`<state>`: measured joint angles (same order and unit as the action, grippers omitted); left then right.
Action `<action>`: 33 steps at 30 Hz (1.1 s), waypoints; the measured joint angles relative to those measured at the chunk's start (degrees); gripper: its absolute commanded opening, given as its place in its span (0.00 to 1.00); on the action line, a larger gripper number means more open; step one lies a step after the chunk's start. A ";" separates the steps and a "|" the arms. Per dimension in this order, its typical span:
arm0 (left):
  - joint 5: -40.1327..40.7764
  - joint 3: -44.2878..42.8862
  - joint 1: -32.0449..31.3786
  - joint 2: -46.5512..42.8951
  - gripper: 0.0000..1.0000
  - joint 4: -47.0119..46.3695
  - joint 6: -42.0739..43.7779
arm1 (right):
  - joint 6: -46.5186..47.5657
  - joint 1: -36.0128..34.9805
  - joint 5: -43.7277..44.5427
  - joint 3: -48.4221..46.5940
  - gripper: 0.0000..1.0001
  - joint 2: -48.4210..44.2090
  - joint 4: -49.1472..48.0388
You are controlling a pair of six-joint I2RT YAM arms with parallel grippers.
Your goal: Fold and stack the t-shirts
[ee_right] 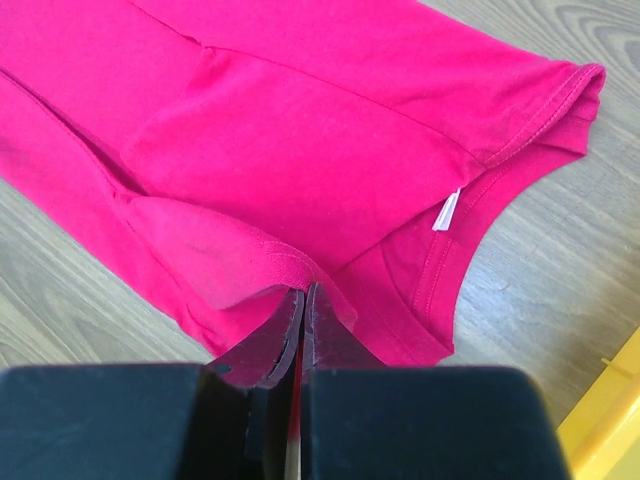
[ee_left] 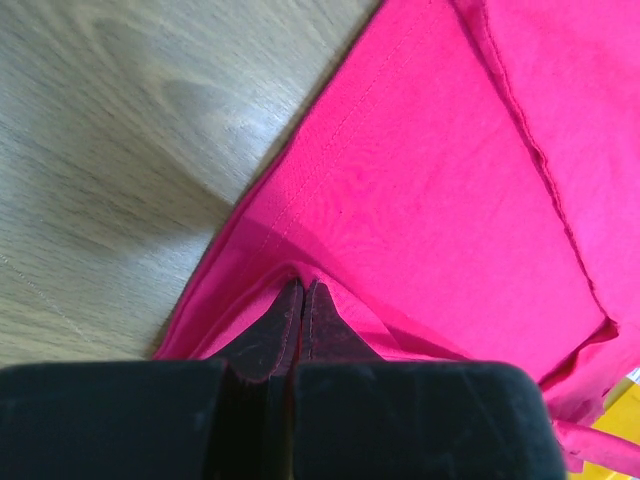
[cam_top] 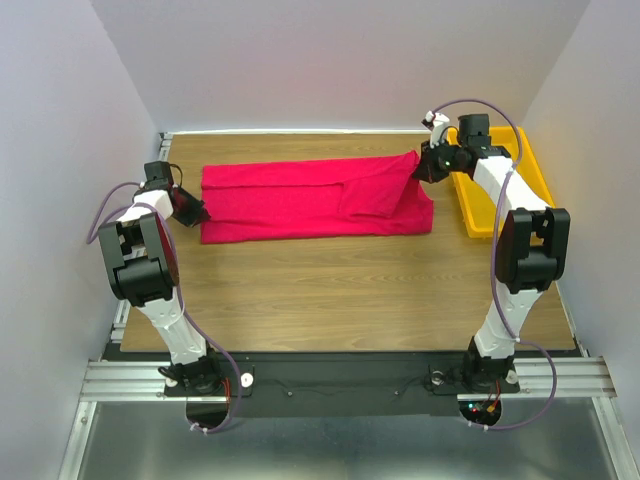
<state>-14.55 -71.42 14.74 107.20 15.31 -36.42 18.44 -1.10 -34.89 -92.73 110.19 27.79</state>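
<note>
One crimson-pink t-shirt (cam_top: 300, 198) lies folded lengthwise as a long band across the far half of the wooden table. My left gripper (cam_top: 197, 212) is shut on its near left corner, low at the table; in the left wrist view (ee_left: 302, 287) the cloth wraps over the closed tips. My right gripper (cam_top: 418, 165) is shut on the far right corner at the shoulder and lifts it a little. In the right wrist view (ee_right: 303, 290) the shirt (ee_right: 300, 130) shows its neck opening and small white label (ee_right: 446, 210).
A yellow plastic tray (cam_top: 530, 165) stands at the far right, just beyond the right gripper; its corner shows in the right wrist view (ee_right: 610, 415). White walls close the back and sides. Bare wood (cam_top: 330, 290) lies in front of the shirt.
</note>
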 measured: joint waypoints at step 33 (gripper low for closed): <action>-3.85 -2.58 0.00 0.00 0.00 -0.59 0.61 | -1.53 0.00 0.02 -2.49 0.01 1.27 -0.55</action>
<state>-18.39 -74.00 14.74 107.20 14.72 -35.81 16.91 -1.10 -34.87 -95.22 111.46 27.24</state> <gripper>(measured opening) 0.051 0.020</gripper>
